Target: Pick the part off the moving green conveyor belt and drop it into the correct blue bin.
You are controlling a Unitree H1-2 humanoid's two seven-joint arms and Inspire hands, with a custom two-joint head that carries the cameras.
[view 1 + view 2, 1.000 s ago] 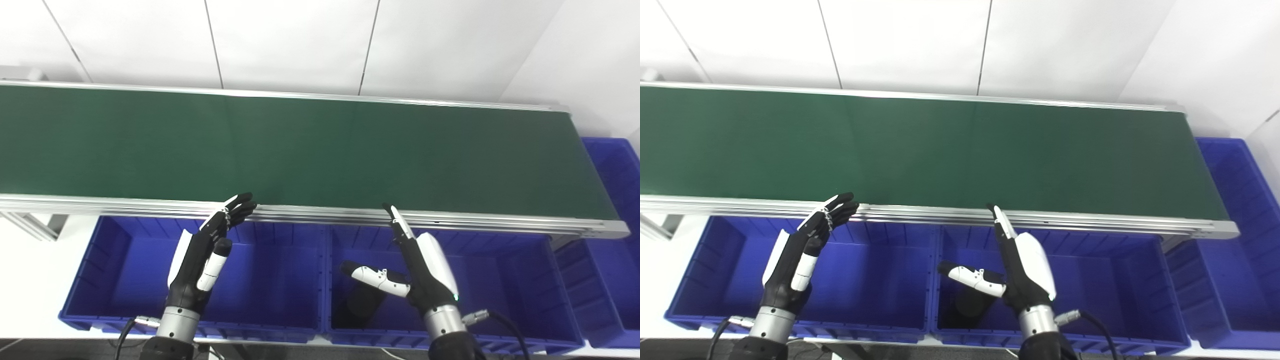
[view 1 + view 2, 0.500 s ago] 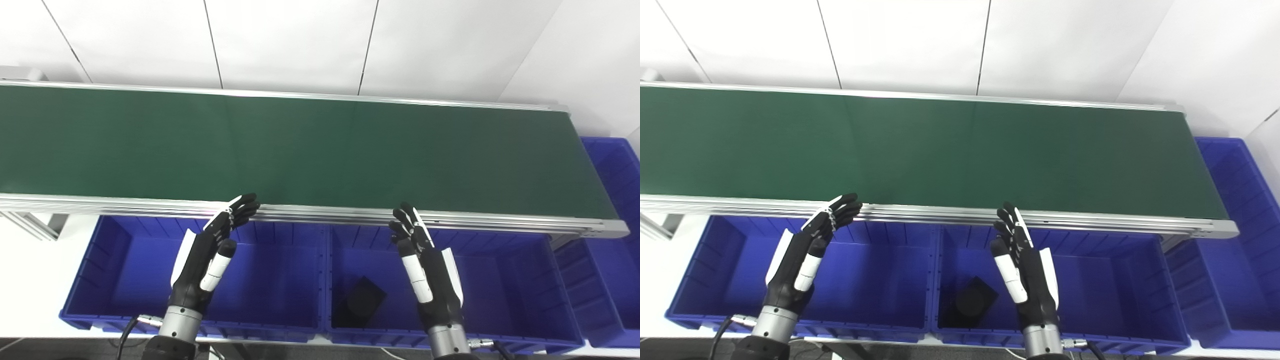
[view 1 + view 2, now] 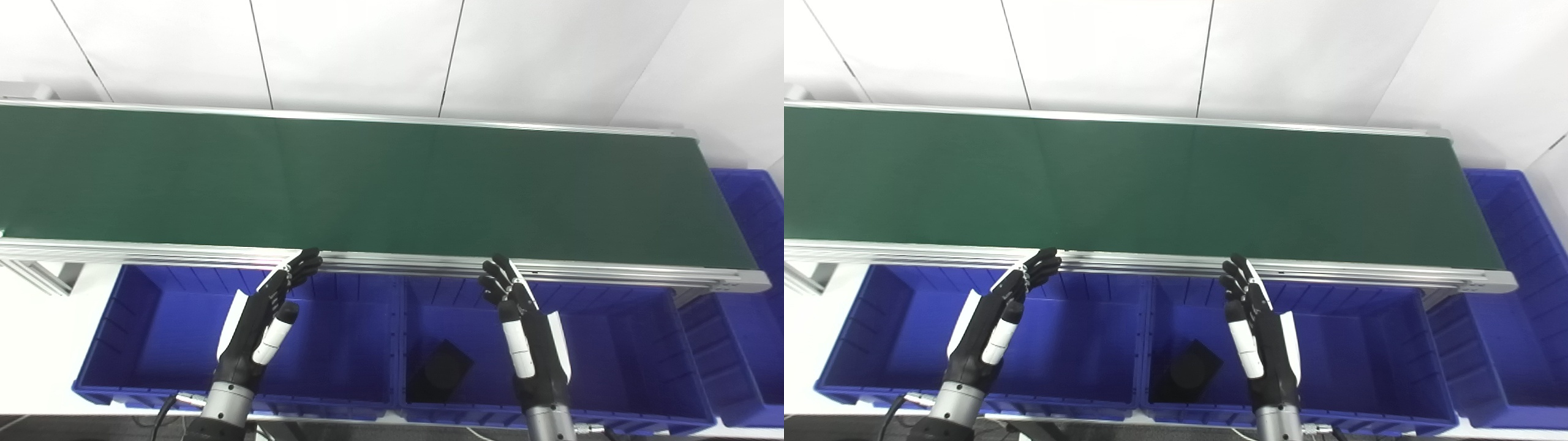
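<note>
Black part (image 3: 440,371) in middle bin (image 3: 618,343); both hands empty, fingers apart.

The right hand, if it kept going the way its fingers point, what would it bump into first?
Probably the silver metal rail edging the green conveyor belt; the right hand points up at it, though depth is unclear.

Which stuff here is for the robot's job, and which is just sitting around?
For the job:
green conveyor belt
middle blue bin with black part inside
left hand, open
right hand, open

Just there:
left blue bin
far-right blue bin
white wall
</note>
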